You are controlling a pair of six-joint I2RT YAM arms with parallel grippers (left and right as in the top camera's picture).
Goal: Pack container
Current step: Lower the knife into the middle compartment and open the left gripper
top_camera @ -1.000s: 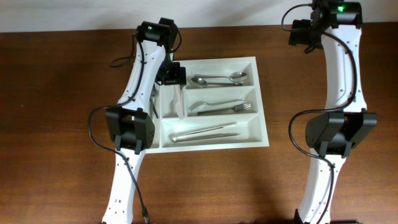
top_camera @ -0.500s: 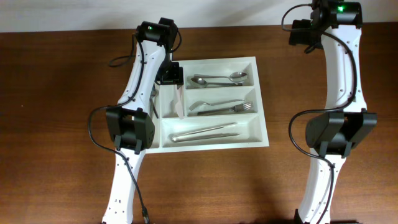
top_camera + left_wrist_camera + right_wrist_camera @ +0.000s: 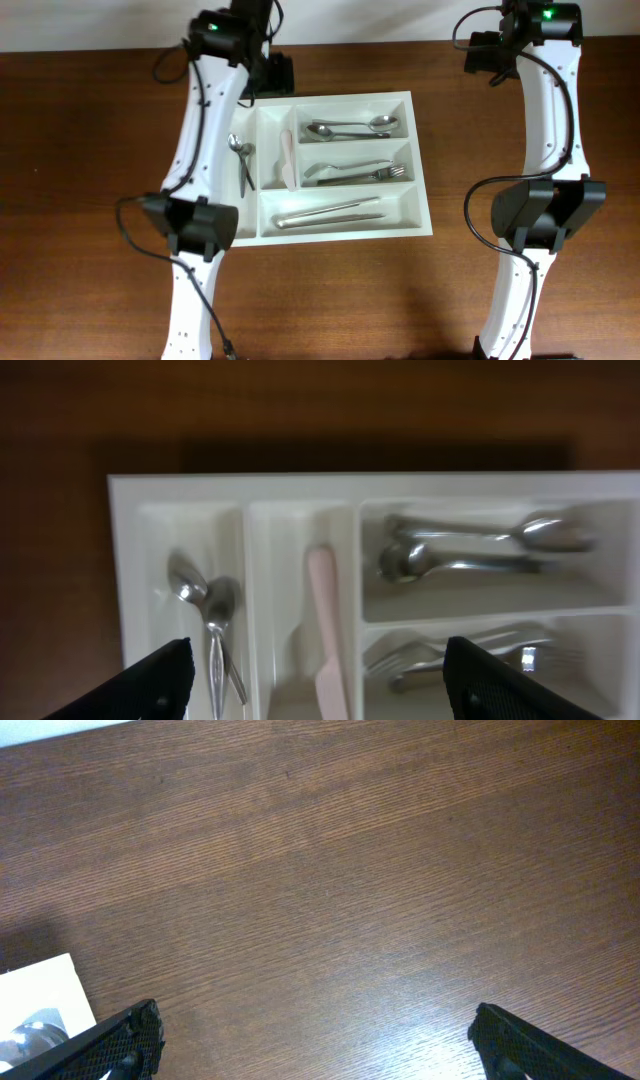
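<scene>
Open and empty, the left claw [image 3: 273,76] has withdrawn to the upper left, leaving the pale knife [image 3: 287,160] lying in the container [image 3: 421,165], seemingly packed.

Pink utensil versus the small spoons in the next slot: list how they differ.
The pink utensil is pale and matte; the small spoons are shiny metal. The pink utensil lies alone; the small spoons are a pair. The small spoons occupy the outermost narrow slot of the tray; the pink utensil sits one slot inward. Both lie lengthwise.
</scene>
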